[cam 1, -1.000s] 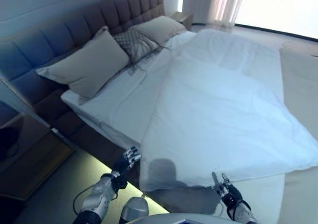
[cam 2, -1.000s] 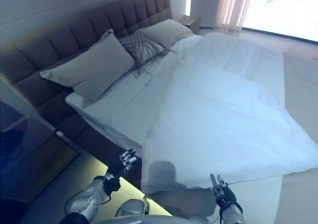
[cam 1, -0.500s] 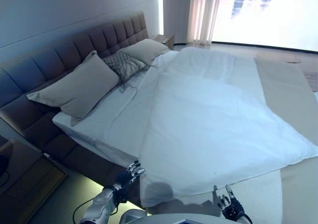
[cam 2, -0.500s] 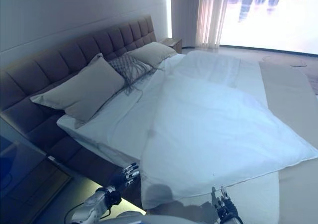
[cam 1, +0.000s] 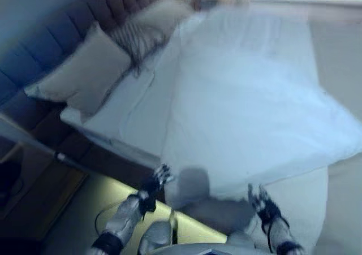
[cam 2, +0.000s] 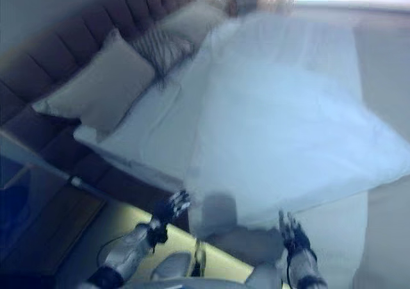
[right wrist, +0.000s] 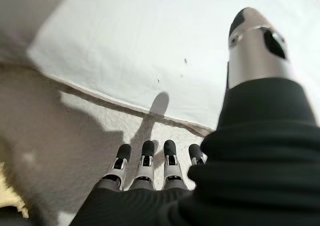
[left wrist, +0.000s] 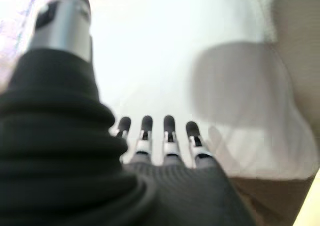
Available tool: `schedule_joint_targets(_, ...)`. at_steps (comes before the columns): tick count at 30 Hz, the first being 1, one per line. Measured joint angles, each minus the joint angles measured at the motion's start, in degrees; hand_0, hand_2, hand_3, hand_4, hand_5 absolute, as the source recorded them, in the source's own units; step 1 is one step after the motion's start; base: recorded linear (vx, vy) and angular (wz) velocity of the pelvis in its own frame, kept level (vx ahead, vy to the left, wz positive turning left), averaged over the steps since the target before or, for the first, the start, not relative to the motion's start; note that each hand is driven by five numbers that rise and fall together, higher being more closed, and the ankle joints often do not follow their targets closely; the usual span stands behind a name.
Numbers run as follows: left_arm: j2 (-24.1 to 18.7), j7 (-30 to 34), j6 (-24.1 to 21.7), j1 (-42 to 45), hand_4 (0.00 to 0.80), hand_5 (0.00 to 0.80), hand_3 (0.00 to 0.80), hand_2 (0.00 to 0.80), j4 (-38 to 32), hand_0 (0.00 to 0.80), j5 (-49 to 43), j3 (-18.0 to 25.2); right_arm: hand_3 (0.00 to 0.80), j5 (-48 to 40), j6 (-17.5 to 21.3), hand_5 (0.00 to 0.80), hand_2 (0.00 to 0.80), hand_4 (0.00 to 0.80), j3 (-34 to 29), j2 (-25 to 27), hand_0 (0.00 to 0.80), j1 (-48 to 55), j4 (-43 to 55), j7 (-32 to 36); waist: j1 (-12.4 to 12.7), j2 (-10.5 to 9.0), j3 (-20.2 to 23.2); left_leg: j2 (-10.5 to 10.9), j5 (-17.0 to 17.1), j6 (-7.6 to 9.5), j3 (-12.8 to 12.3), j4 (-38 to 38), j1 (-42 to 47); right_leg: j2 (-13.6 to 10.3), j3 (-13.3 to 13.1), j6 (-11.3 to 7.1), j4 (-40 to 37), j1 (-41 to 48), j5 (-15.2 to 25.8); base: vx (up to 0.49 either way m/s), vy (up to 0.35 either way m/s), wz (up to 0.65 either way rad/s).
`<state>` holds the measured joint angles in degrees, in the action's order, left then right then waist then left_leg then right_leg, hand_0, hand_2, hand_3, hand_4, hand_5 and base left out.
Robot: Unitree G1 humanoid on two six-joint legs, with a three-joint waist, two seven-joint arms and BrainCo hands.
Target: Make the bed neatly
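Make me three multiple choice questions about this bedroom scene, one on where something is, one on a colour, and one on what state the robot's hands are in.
1. Where do the pillows lie?
A. against the headboard
B. on the floor
C. at the foot of the bed

2. What colour is the duvet?
A. red
B. white
C. black

3. How are the left hand and right hand?
A. both clutching the duvet
B. both open, holding nothing
C. one grips a pillow

Answers: 1 A, they lean on the padded headboard. 2 B, it spreads white across the mattress. 3 B, both wrist views show straight fingers short of the duvet.

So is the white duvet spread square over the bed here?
No. The white duvet lies askew, leaving bare sheet below the pillows.
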<state>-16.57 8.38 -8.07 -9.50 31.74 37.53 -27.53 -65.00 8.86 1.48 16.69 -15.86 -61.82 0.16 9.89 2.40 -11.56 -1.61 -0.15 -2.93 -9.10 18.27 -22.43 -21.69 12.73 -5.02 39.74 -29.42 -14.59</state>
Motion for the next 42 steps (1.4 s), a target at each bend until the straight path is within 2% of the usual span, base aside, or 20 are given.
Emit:
schedule_joint_targets(3, 0.8, -1.6, -2.9, -10.2, 0.0, 0.0, 0.0, 0.0, 1.6, 0.0, 2.1, -1.4, 0.0, -1.1, 1.3, 0.0, 0.0, 0.0, 0.0, 0.1, 0.0, -12.9, -0.9, -1.5, -1.4, 0.56, -6.7, 0.1, 1.5, -0.1, -0.2, 2.3, -6.1, -0.4, -1.5, 1.49, 3.6, -7.5, 1.2, -0.213, 0.136, -0.09)
schedule_joint_targets(6, 1.5, -3.2, -6.4, -12.5, 0.0, 0.0, 0.0, 0.0, 1.0, 0.0, 2.7, -0.9, 0.0, -1.5, 2.4, 0.0, 0.0, 0.0, 1.0, 0.4, 0.0, -15.6, -0.8, -2.6, -1.2, 0.9, -8.3, -0.1, 1.0, -0.68, 0.2, 3.5, -8.7, -0.8, -2.3, 1.86, 4.7, -10.5, 0.9, -0.078, 0.088, -0.12)
schedule_joint_targets(16, 1.6, -4.5, -6.7, -8.6, 0.0, 0.0, 0.0, 0.0, -0.8, 0.0, 2.8, 0.5, 0.0, -2.0, 3.1, 0.0, 0.0, 0.0, 1.0, 1.4, 0.0, -10.5, 4.4, -2.0, -2.2, 1.1, -9.7, 0.1, 0.1, -0.83, 0.6, 4.8, -9.6, -0.8, -2.8, 2.5, 7.0, -11.7, -0.4, 0.062, 0.053, 0.02)
schedule_joint_targets(19, 1.6, -4.5, -6.8, -7.0, 0.0, 0.0, 0.0, 0.0, -1.1, 0.0, 2.8, 0.6, 0.0, -2.1, 3.1, 0.0, 0.0, 0.0, 0.1, 1.3, 0.0, -7.7, 5.6, -1.5, -2.9, 1.12, -9.7, 0.6, -0.8, -0.3, 0.6, 5.3, -7.4, -1.6, -3.0, 2.23, 7.7, -9.6, -1.5, 0.082, 0.13, 0.01)
schedule_joint_targets(22, 1.6, -4.5, -7.0, -6.8, 0.0, 0.0, 0.0, 0.0, -1.8, 0.0, 4.0, 0.5, 0.0, -2.0, 2.7, 0.0, 0.0, 0.0, -0.9, 2.5, 0.0, -7.4, 5.6, -1.5, -3.3, 1.38, -9.7, 1.0, -0.9, -0.46, 0.2, 5.3, -7.4, -2.3, -3.7, 1.97, 8.4, -10.1, -2.3, 0.02, 0.088, 0.02)
schedule_joint_targets(26, 1.6, -5.1, -7.1, -6.7, 0.0, 0.0, 0.0, 0.0, -2.3, 0.0, 4.6, -0.4, 0.0, -2.0, 1.1, 0.0, 0.0, 0.0, -0.8, 4.3, 0.0, -8.1, 5.4, -1.0, -3.5, 2.04, -9.5, 1.3, -1.0, -0.67, 0.0, 5.8, -8.7, -2.8, -4.5, 1.92, 9.4, -11.7, -2.4, 0.074, 0.043, 0.03)
schedule_joint_targets(35, 2.1, -5.4, -6.9, -5.1, 0.0, 0.0, 0.0, 0.0, -3.7, 0.0, 7.3, -0.6, 0.0, -2.0, -5.2, 0.0, 0.0, 0.0, -1.3, 10.9, 0.0, -9.6, 5.4, 0.7, -3.1, 4.83, -10.6, 1.0, -1.1, -0.81, 0.2, 7.5, -9.8, -3.0, -4.3, 2.25, 10.9, -12.6, -2.8, 0.056, 0.008, 0.02)
schedule_joint_targets(42, 1.8, -4.3, -6.2, -4.0, 0.0, 0.0, 0.0, 0.0, -3.7, 0.0, 9.5, -1.0, 0.0, -2.0, -8.7, 0.0, 0.0, 0.0, -3.2, 13.7, 0.0, -12.1, 2.9, 0.7, -2.8, 5.22, -10.7, 2.0, -1.1, -0.5, 0.3, 8.3, -10.3, -4.8, -4.4, 2.15, 12.6, -12.8, -3.3, 0.075, 0.027, 0.12)
